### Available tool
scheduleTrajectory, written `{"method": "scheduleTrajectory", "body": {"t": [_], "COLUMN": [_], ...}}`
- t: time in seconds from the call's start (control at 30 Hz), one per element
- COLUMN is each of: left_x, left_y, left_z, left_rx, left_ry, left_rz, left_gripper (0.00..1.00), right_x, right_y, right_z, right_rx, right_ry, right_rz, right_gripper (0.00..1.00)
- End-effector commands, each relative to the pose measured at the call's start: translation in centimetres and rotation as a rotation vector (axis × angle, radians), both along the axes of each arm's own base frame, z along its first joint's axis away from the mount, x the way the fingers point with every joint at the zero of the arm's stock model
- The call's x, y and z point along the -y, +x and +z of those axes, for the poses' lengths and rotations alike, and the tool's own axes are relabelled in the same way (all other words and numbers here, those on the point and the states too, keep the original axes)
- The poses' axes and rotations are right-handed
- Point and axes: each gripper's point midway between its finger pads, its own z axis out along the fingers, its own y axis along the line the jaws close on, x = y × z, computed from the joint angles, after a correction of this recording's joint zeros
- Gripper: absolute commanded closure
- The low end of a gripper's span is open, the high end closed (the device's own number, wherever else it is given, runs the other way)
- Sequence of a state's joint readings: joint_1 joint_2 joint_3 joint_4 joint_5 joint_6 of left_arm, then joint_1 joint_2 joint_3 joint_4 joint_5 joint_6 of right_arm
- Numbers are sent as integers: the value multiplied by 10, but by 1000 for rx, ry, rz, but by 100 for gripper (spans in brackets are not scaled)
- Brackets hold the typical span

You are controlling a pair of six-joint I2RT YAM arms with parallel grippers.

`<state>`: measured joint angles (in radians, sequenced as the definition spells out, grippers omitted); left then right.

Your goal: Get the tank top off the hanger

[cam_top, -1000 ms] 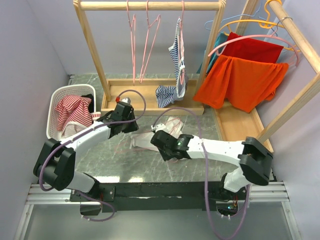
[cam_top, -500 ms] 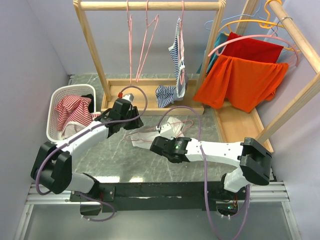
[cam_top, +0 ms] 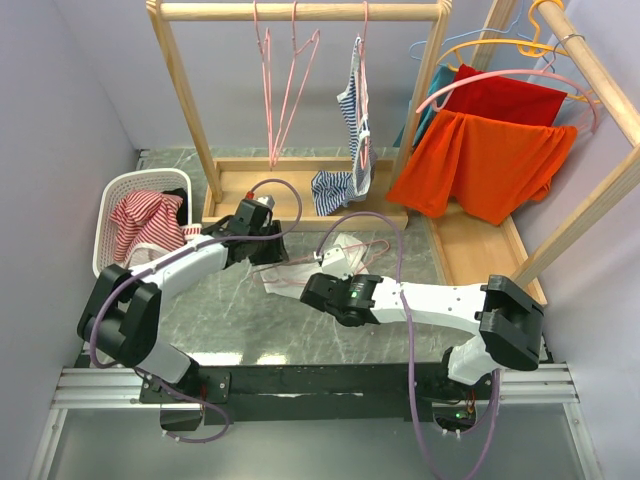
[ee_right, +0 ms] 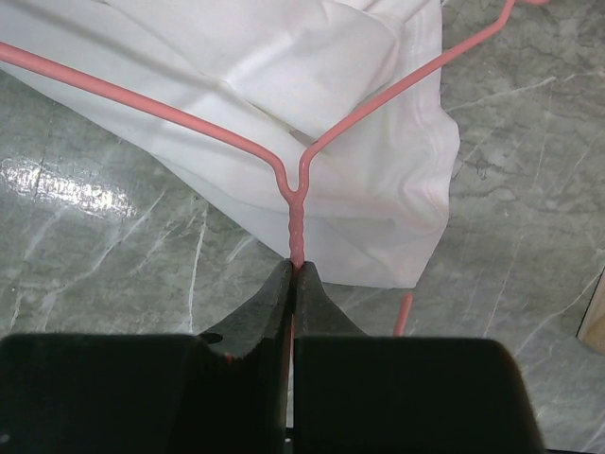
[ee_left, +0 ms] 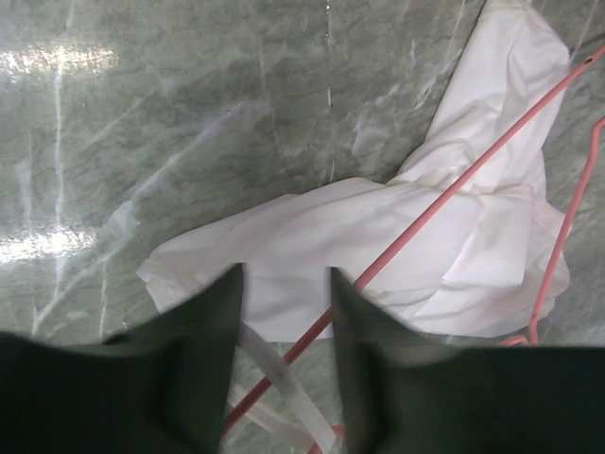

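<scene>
A white tank top (cam_top: 292, 272) lies crumpled on the marble table with a pink wire hanger (cam_top: 352, 252) still threaded through it. My right gripper (cam_top: 322, 288) is shut on the hanger's twisted neck (ee_right: 296, 241), at the near edge of the tank top (ee_right: 312, 123). My left gripper (cam_top: 262, 238) is open and hovers low over the garment's left edge. In the left wrist view, the tank top (ee_left: 406, 246), its white strap (ee_left: 284, 383) and a hanger wire (ee_left: 444, 203) show between the dark fingers (ee_left: 203, 364).
A white laundry basket (cam_top: 112, 190) with striped clothes stands at the left. A wooden rack (cam_top: 300, 12) at the back holds pink hangers and a striped top (cam_top: 352, 110). A second rack at the right carries orange (cam_top: 485, 165) and red garments.
My left gripper has moved right, over the tank top's edge. My right gripper, holding the hanger, has shifted slightly right, and the tank top and hanger moved with it.
</scene>
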<state>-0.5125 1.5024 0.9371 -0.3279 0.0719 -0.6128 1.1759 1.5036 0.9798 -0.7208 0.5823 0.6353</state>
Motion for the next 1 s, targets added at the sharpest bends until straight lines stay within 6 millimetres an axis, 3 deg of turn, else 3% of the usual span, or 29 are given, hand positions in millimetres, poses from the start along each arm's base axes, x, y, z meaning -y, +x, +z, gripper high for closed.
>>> {"method": "scheduleTrajectory", "body": {"t": [0.0, 0.17, 0.3, 0.47, 0.67, 0.87, 0.97], "left_x": [-3, -6, -12, -27, -45, -68, -67], "left_y": [8, 4, 1, -1, -19, -52, -59], "left_z": [15, 11, 6, 16, 49, 52, 49], "left_rx": [42, 29, 20, 36, 58, 18, 20], "left_ry": [22, 32, 57, 98, 82, 94, 58], "left_rz": [2, 0, 15, 70, 125, 174, 172], "left_gripper": [68, 99, 99, 99, 99, 99, 99], "right_x": [-2, -2, 0, 7, 5, 2, 2], "right_y": [4, 3, 2, 0, 1, 4, 5], "right_z": [12, 10, 6, 0, -7, -8, -7], "right_rx": [48, 43, 37, 29, 9, 2, 4], "right_ry": [47, 44, 33, 10, -2, 9, 9], "right_rz": [-27, -23, -27, -48, -54, -62, -61], "right_gripper": [100, 100, 100, 100, 100, 100, 100]}}
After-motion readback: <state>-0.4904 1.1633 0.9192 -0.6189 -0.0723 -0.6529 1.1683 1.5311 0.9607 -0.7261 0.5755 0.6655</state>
